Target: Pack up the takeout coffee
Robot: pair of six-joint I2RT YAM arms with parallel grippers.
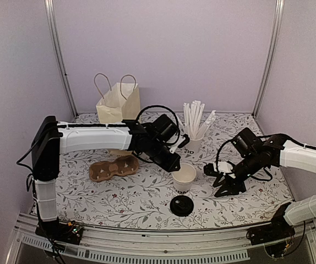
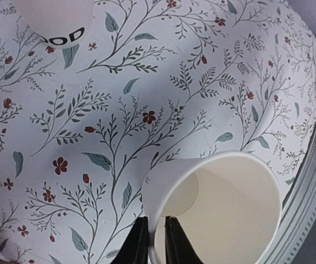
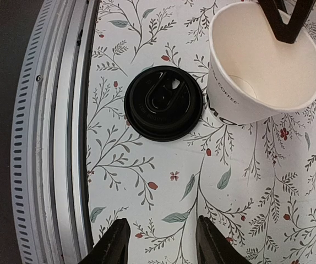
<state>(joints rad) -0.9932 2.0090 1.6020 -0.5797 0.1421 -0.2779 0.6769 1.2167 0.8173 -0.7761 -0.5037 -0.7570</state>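
The left fingers (image 2: 137,246) are seen nearly closed and clenched on the rim of the takeout coffee cup (image 2: 224,203), with one finger set outside the wall and one inside. The cup is stood open on the floral counter (image 1: 141,198), near the middle of the top view. Its black lid (image 3: 162,103) is laid flat on the counter just beside it, at 6 o'clock of the cup. The right fingers (image 3: 111,245) are held spread apart with nothing between them, over the counter at 3 o'clock of the cup. "COFFEE" can be read in small dark letters on the cup's side. The letters "OOD" are seen low on the straw cup (image 2: 59,22) at 12 o'clock. A cardboard cup carrier (image 1: 113,168) is placed at 9 o'clock.
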